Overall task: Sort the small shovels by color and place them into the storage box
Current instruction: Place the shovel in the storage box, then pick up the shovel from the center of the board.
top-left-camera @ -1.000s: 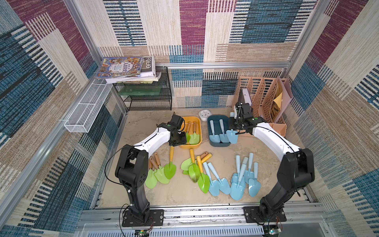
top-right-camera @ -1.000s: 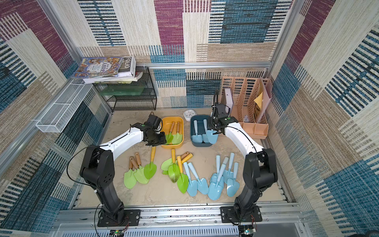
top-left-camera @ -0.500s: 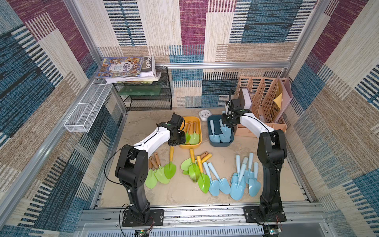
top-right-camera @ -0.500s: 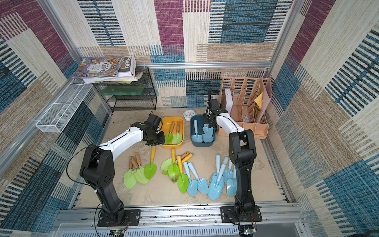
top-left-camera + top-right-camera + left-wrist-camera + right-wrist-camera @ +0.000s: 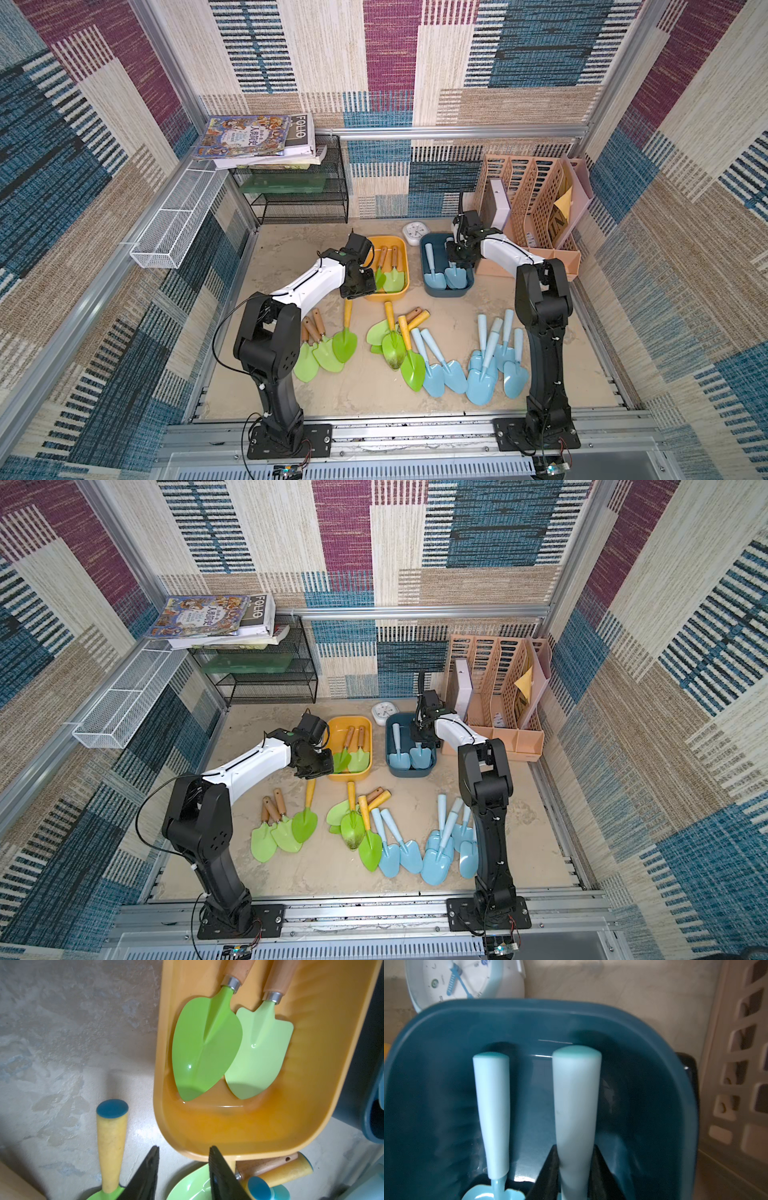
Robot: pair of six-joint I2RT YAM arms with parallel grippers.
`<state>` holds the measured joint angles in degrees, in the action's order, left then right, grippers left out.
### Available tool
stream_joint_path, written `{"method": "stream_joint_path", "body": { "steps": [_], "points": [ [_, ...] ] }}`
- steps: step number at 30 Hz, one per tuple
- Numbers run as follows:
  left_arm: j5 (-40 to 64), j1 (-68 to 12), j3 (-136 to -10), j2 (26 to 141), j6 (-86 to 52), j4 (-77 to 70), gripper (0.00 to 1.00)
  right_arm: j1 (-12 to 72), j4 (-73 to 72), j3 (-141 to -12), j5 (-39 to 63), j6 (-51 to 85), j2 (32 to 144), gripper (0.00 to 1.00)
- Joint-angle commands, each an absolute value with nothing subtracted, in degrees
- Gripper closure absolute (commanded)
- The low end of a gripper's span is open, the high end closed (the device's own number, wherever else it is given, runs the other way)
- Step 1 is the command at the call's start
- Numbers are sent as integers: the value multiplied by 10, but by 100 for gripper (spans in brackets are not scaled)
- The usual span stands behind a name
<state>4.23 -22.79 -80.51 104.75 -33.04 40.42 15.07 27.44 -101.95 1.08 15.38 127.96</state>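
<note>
- Right pincer (image 5: 574, 1148) is clamping the handle of one light blue shovel (image 5: 576, 1095) inside the dark blue box (image 5: 446, 1022), beside a second blue shovel (image 5: 492, 1109).
- Left pincer (image 5: 184, 1148) is hovering part-open and empty at the yellow box (image 5: 311, 1115), which is holding two green shovels (image 5: 205, 1043).
- Eight loose green shovels (image 5: 345, 345) and six loose blue shovels (image 5: 480, 386) are lying on the table (image 5: 291, 249).
- A book (image 5: 300, 129) is showing "FOLIO".

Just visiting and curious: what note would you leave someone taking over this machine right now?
Left gripper: open, empty, by the orange bin's near end.
Right gripper: shut on a blue shovel, inside the blue bin.
Done: two green shovels in orange bin, second blue shovel binned.
Left: release it, then bin the loose green shovels and loose blue shovels.
</note>
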Motion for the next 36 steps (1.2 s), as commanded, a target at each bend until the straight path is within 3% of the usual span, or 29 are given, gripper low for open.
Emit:
{"method": "stream_joint_path", "body": {
  "steps": [1, 5, 9, 23, 36],
  "points": [
    [34, -229, -799, 1036, -333, 412, 57, 156, 269, -1020, 6, 149, 1279, 71],
    [29, -229, -788, 1021, -329, 414, 55, 166, 273, -1020, -10, 147, 1264, 58],
    [24, -229, -775, 1006, -322, 417, 54, 179, 279, -1019, -44, 143, 1233, 53],
    [3, -227, -679, 963, -310, 427, 53, 244, 236, -854, -70, 195, 1056, 53],
    [-5, -195, -677, 1031, -290, 415, 52, 269, 234, -784, -82, 216, 1014, 54]
  ]
}}
